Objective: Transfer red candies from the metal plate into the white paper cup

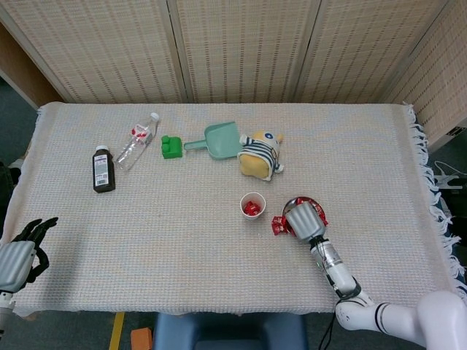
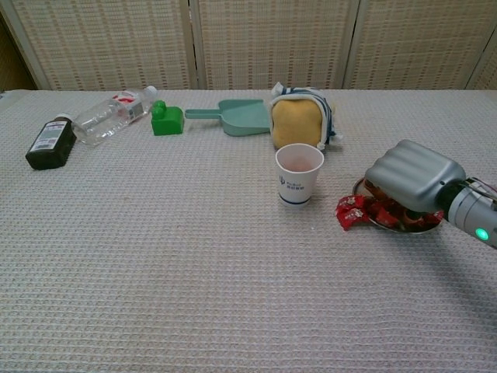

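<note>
A white paper cup [image 1: 252,205] [image 2: 299,174] stands mid-table with red candies in it. To its right sits the metal plate [image 1: 315,203] [image 2: 400,224] with more red candies, mostly hidden under my right hand [image 1: 304,221] [image 2: 410,185]. That hand hovers back-up over the plate's left side, fingers curled under it. A red candy [image 1: 278,225] [image 2: 351,211] sticks out just left of the plate, right of the cup. My left hand [image 1: 18,259] hovers over the table's near left corner, fingers apart and holding nothing.
Along the far side lie a dark bottle [image 1: 103,169], a clear plastic bottle [image 1: 138,141], a green block [image 1: 171,146], a teal scoop [image 1: 219,141] and a striped plush toy [image 1: 260,155] just behind the cup. The cloth's fringed edge runs down the right.
</note>
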